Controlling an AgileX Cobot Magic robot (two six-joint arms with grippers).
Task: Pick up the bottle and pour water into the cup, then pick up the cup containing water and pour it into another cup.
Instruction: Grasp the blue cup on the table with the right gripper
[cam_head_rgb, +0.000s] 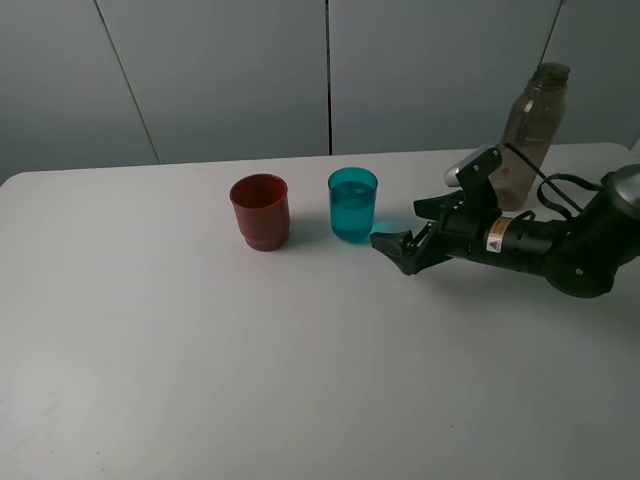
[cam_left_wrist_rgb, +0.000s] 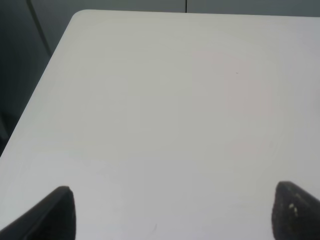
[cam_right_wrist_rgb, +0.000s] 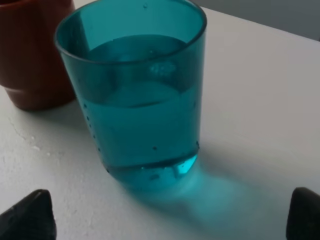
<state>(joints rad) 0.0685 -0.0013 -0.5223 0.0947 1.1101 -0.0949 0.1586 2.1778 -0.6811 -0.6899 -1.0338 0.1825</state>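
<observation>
Right jaws stand wide apart, empty; the cup (cam_right_wrist_rgb: 135, 95) (water-filled) sits upright on the worktop (cam_right_wrist_rgb: 250, 100) just ahead, untouched.

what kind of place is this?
Probably a robot test bench: white table, plain grey panel wall, and just a bottle, teal cup and red cup staged near the right gripper.

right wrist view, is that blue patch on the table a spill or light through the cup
Right wrist view: likely tinted light through the teal cup onto the table, soft-edged, no wet sheen. Exterior high view: same glow beside the teal cup.
</observation>
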